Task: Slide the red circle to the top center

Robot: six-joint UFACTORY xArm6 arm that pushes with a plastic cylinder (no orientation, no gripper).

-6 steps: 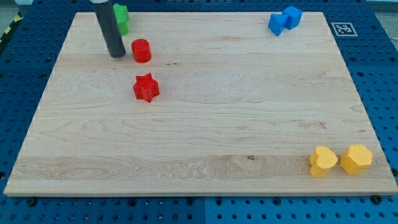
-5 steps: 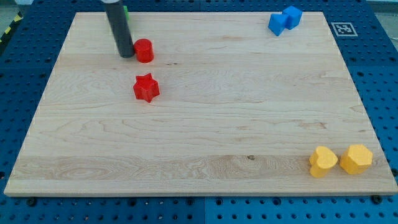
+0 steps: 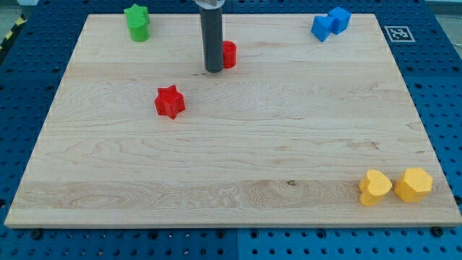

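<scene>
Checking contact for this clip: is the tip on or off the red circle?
On: my tip sits against the red circle's left side, no gap visible.

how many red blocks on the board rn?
2. The red circle sits near the view's top centre, partly hidden behind the rod, with my tip touching its left side. The red star lies lower left of it. None seems fully hidden.

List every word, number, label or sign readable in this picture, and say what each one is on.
Readable words or numbers: none.
One sign only: a black-and-white square marker of the fiducial kind, a pattern with no letters, at the wooden board's top right corner in the view.
The red circle, red star, green block, blue blocks, yellow blocks and my tip show no print.
</scene>
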